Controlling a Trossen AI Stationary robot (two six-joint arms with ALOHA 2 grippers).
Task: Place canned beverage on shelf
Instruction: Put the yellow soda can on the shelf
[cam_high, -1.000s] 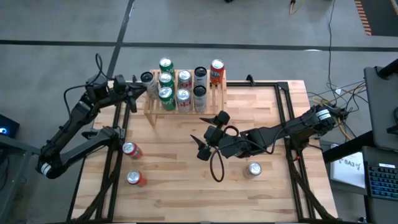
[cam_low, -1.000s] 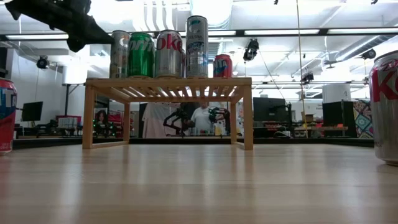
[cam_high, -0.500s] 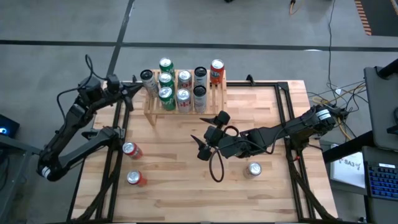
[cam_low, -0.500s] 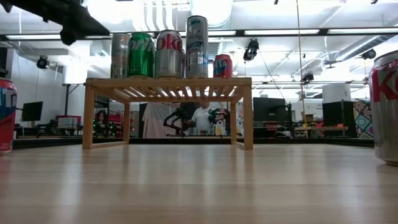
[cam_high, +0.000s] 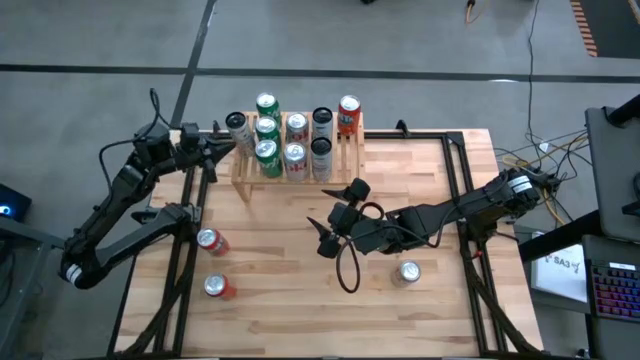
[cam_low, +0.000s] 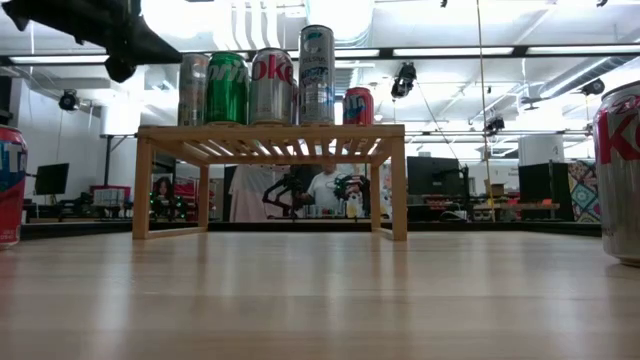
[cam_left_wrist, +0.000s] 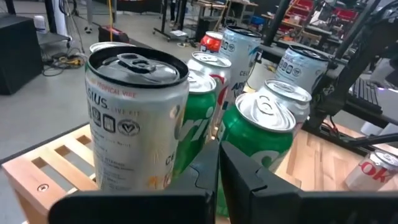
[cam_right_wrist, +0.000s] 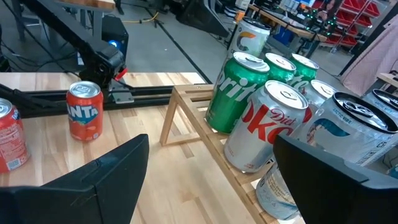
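— What do we see of our two arms?
— Both are matte black, built of jointed tubular links; the right black arm (cam_high: 450, 210) trails a looping black cable.
— And the fingers?
— Our right wrist camera shows broad, flat, dark angular fingers (cam_right_wrist: 99, 180).

My workplace, a robotics lab or workshop, grey concrete floor (cam_high: 420, 50) across the high view's top, ceiling strip lights (cam_low: 450, 50) at upper right of the low view, a person (cam_low: 325, 190) at benches mid-frame, cables (cam_high: 530, 155) at right.
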